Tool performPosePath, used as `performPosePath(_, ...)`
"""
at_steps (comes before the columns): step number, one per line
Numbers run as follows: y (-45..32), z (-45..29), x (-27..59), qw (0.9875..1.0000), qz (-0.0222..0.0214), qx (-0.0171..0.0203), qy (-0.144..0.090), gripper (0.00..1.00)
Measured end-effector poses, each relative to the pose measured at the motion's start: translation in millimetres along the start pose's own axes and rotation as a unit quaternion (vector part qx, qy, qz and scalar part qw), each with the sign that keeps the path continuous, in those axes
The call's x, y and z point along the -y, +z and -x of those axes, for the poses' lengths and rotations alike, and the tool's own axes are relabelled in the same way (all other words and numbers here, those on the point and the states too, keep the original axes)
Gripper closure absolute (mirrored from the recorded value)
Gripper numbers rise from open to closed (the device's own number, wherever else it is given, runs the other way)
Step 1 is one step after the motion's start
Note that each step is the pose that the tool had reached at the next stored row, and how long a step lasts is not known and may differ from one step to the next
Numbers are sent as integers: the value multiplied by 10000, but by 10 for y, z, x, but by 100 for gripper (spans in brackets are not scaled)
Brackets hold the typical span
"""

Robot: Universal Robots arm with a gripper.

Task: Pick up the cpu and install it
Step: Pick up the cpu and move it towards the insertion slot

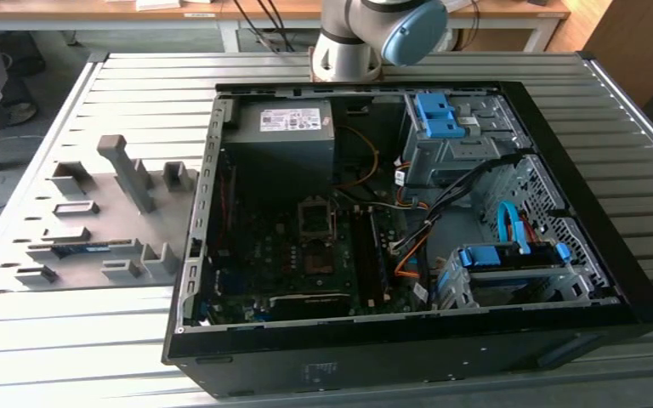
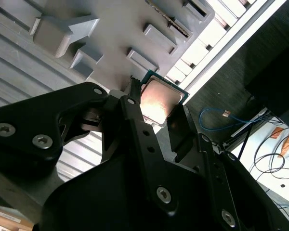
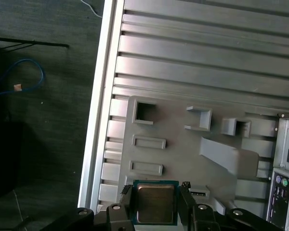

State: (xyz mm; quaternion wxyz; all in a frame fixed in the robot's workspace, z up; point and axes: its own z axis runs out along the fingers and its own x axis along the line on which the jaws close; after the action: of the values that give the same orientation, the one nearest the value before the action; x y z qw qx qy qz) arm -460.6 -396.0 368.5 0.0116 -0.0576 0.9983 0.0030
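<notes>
In both wrist views the cpu, a thin square chip with a pale metal top and a green rim, sits clamped between the two black fingers of my gripper. The gripper is shut on it, one fingertip on each side. The chip hangs well above the grey holder plate, near the table's edge. In the exterior view the open computer case lies on the table, with the motherboard's square socket near its middle.
The holder plate carries raised blocks and a tall fin, and a blue-green memory stick lies in one slot. The arm's base stands behind the case. Cables and drive cages fill the case toward the exterior view's right. Floor lies beyond the table edge.
</notes>
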Motion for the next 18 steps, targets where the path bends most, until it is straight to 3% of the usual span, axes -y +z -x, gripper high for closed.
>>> performPosePath(6,-88,2,0,10000,0,0,0,53)
performPosePath(18,-95,4,-1,10000,0,0,0,53)
